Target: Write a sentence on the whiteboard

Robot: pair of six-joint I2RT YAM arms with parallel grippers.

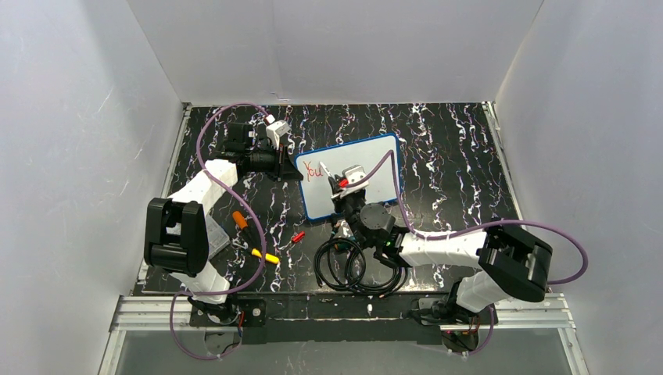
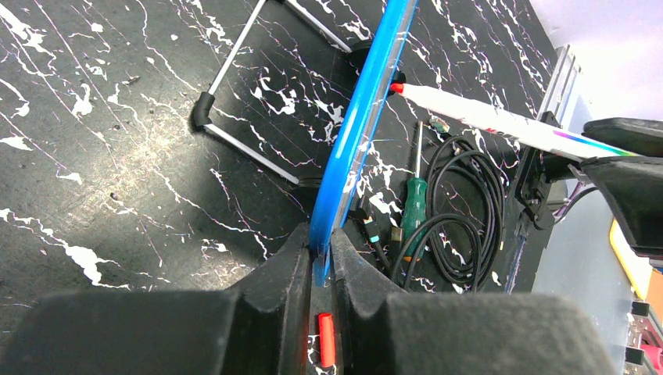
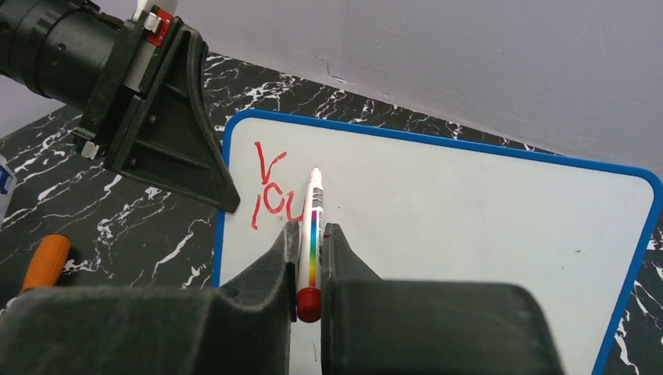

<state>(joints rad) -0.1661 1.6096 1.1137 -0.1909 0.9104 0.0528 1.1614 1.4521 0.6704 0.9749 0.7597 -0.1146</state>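
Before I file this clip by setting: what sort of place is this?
Probably a robotics lab test cell: white walls box in a marbled black table, left arm and right arm stand on a metal rail, and a coiled cable lies near the whiteboard.

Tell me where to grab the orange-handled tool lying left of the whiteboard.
Take the orange handle, its thickest part, from straight above, claw closing across its width. It lies flat on the table, so a side approach would likely hit the surface.
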